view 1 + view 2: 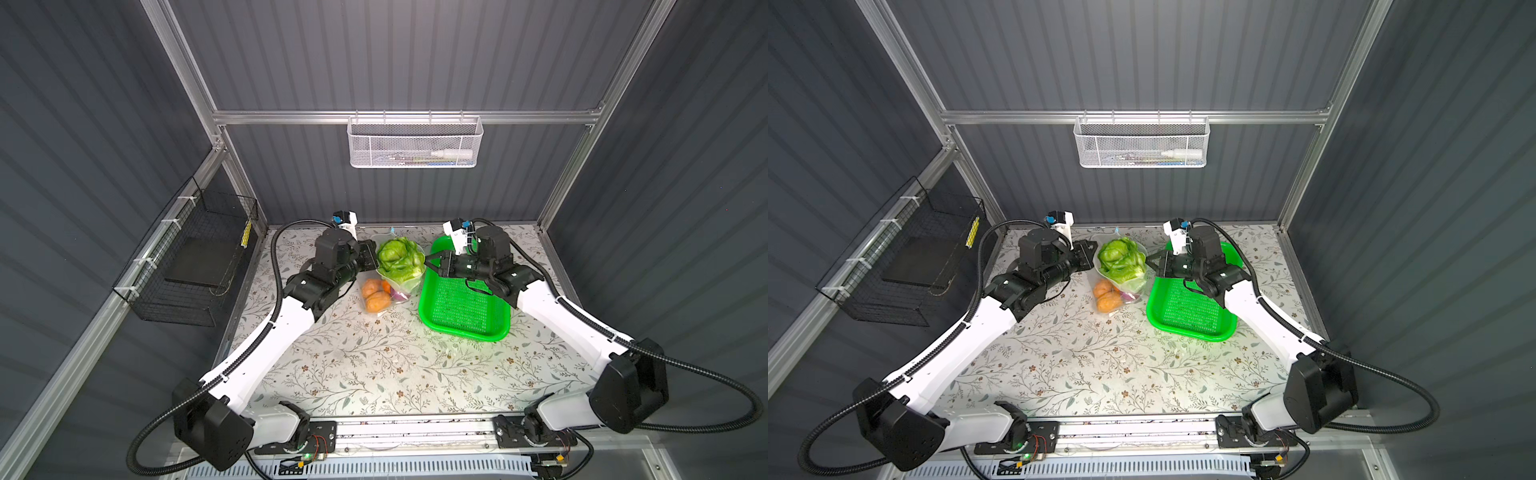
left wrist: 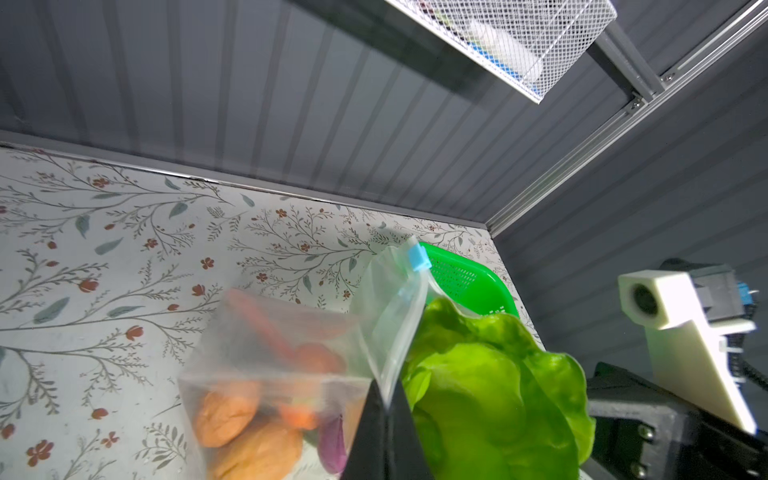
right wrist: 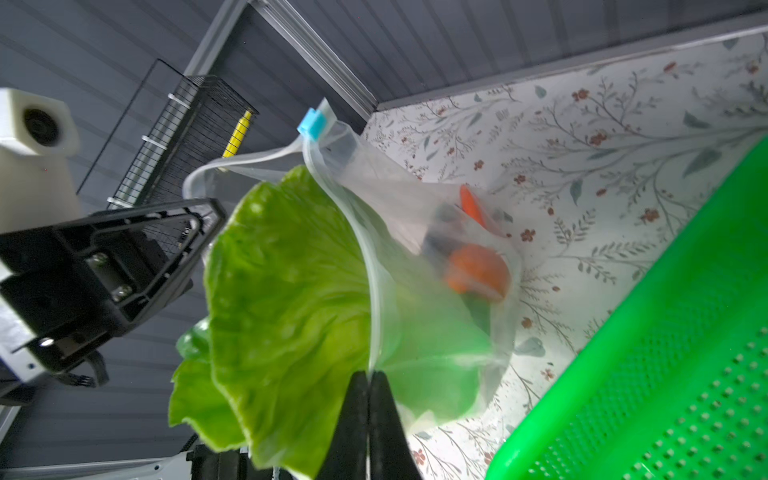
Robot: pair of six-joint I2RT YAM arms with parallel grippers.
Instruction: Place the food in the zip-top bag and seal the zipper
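My left gripper (image 2: 384, 411) and right gripper (image 3: 368, 376) pinch the zip-top bag (image 2: 286, 328) by its rim.
Each pair of jaws is pressed together on thin, crinkly clear film. Between them the ruffled pale-green cabbage (image 1: 400, 257) pokes from the mouth, lumpy orange potatoes (image 1: 376, 300) sit deeper inside, and the blue slider tab (image 2: 419, 257) stands beyond my fingertips.

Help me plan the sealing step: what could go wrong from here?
1. The pale-green leafy toy cabbage sticks out past the mouth of the crinkly clear plastic bag, so the small light-blue slider tab would likely jam against it.
2. The left pincer and right pincer each pinch only thin film at the rim; it may slip free and the mouth sag.
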